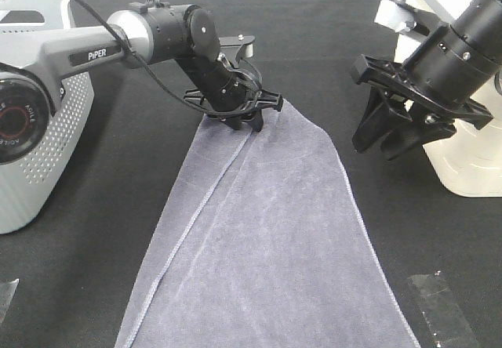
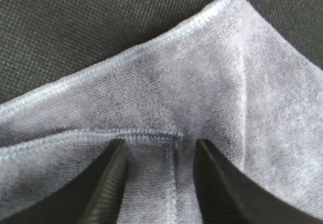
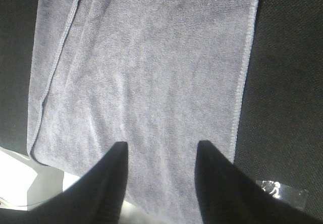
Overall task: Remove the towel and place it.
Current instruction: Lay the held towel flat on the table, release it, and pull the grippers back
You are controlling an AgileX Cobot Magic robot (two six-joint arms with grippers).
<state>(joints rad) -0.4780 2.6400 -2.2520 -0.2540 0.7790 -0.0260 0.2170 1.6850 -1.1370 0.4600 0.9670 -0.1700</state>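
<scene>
So the towel [image 1: 267,238] is lying on the black table [image 1: 329,19], running from the 12 o'clock end under the left arm down toward 6 o'clock and off the bottom of the overhead view. It doesn't look quite placed to me yet; what's next is gripping it cleanly.

Left claw [image 1: 235,121] sits right on the towel's far end. Its wrist camera shows the two fingers spread, with flat cloth and a stitched hem in the gap. Nothing is bunched up between them, so I'd call it not pinching. Right claw [image 1: 380,148] hangs over at about 3 o'clock from that end, clear of the cloth, fingers spread with nothing in them.

How I'd do this bit:
- close the left claw on the cloth, no sideways drift, since terry cloth snags on finger ribs and the narrow end would get dragged
- watch the folded-over strip along the 9 o'clock edge, because a tug there would probably roll it further
- keep the right claw out of it unless the cloth lifts
</scene>
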